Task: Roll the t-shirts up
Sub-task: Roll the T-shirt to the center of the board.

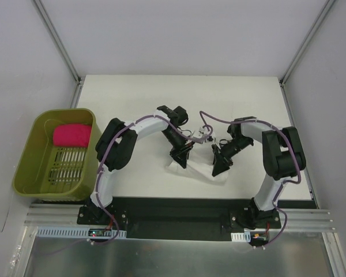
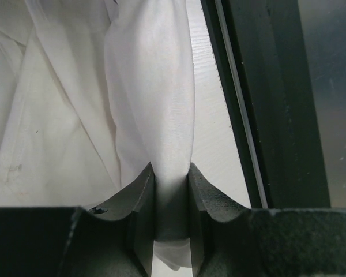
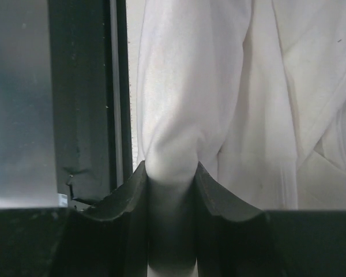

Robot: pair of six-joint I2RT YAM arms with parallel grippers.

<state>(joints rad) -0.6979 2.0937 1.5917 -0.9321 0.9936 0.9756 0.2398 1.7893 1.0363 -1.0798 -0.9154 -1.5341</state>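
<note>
A white t-shirt (image 1: 199, 170) lies bunched near the table's front edge between the two arms. My left gripper (image 1: 181, 158) is shut on a thick fold of this white cloth (image 2: 153, 86), which fills the gap between its fingers (image 2: 135, 196). My right gripper (image 1: 220, 167) is likewise shut on a bunched fold of the same shirt (image 3: 179, 115), clamped between its fingers (image 3: 216, 196). A bright pink rolled t-shirt (image 1: 72, 135) rests inside the green basket (image 1: 29, 167) at the left. The white shirt's chest print is hidden.
The green basket stands off the table's left edge. A black rail (image 1: 190, 205) runs along the near table edge, close to both grippers; it shows in the left wrist view as a dark rail (image 2: 265, 98). Grey walls enclose the white table (image 1: 184, 95).
</note>
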